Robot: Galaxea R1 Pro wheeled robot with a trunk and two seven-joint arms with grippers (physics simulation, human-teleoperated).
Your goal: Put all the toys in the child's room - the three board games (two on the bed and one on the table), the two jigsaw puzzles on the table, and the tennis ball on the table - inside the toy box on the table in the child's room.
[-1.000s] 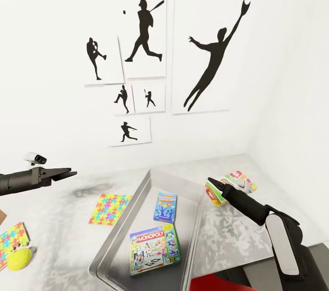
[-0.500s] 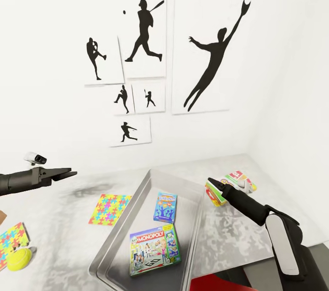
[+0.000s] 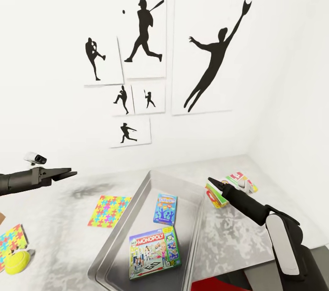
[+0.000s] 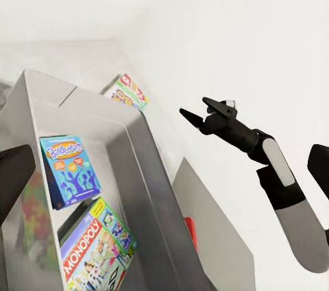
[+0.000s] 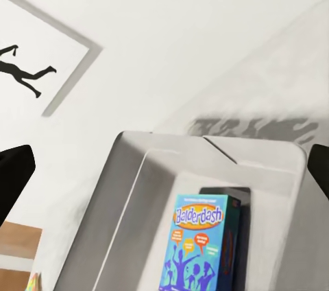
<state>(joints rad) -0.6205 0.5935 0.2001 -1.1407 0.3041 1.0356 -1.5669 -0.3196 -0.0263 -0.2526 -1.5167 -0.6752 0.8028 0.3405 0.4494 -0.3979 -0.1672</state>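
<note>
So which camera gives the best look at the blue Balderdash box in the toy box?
The right wrist view: the Balderdash box sits close, its title readable, lying flat inside the toy box. The head view shows it whole but small, beyond the Monopoly box. The left wrist view shows it at an angle, title fairly readable.

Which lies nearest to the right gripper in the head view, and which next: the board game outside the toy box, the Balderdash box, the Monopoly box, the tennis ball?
1. Board game outside the toy box, right beside the right gripper.
2. Balderdash box, inside, toward the far end.
3. Monopoly box, inside, near end.
4. Tennis ball, far across at the table's left edge.
</note>
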